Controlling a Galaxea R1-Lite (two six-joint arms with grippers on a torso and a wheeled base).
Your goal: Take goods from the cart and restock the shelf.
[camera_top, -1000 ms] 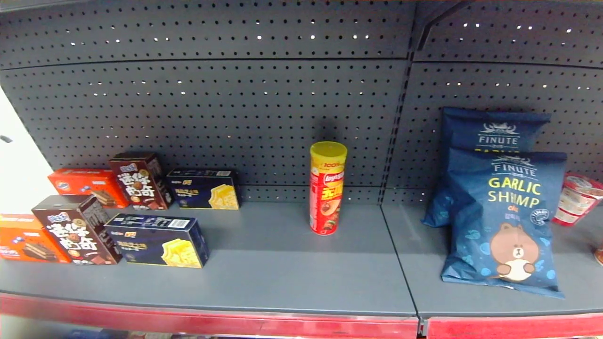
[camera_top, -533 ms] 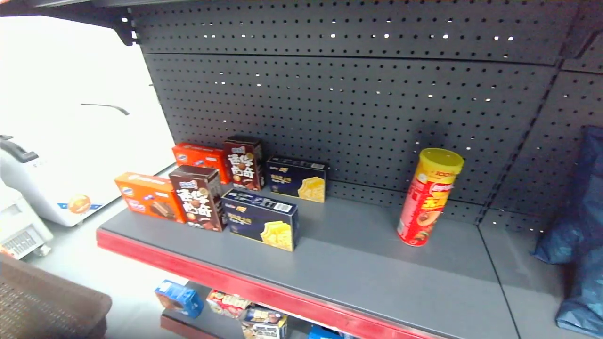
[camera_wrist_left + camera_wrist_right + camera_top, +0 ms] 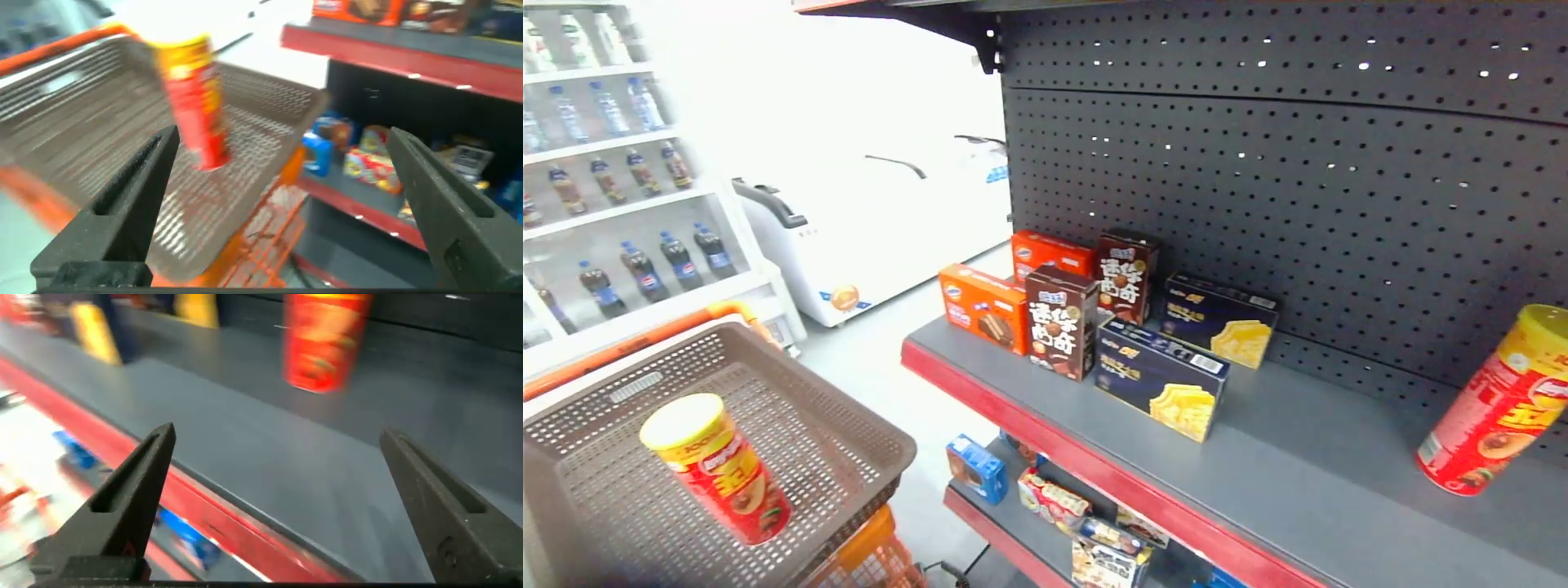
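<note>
Head view: a brown perforated cart basket (image 3: 866,457) is seen at lower left, on an orange frame (image 3: 629,339). One red cart can (image 3: 715,469) with a yellow lid is stood on the basket floor, slightly tilted in the picture. The grey shelf (image 3: 1282,482) with a red front edge is seen to the right. On it two orange boxes (image 3: 982,308), two brown boxes (image 3: 1060,322) and two navy boxes (image 3: 1164,378) are set in two rows, one behind the other, close together. A second can, the shelf can (image 3: 1494,404), is stood well apart from the boxes at the far right, near the pegboard back (image 3: 1298,204). Mixed packs (image 3: 1054,502) are seen on a lower shelf. A white chest freezer (image 3: 866,237) and a drinks fridge (image 3: 613,204) are placed behind the cart.

Left wrist view: the left gripper (image 3: 282,139) is held with fingers spread wide, nothing between them. The cart can (image 3: 196,102) is seen upright in the basket ahead, closer to one finger, not touched. The lower-shelf packs are seen beyond the basket rim.

Right wrist view: the right gripper (image 3: 278,437) is held with fingers spread wide and empty, above the shelf's front part. The shelf can (image 3: 323,339) is seen farther back on the board, apart from the fingers. The boxes are blurred at the side.
</note>
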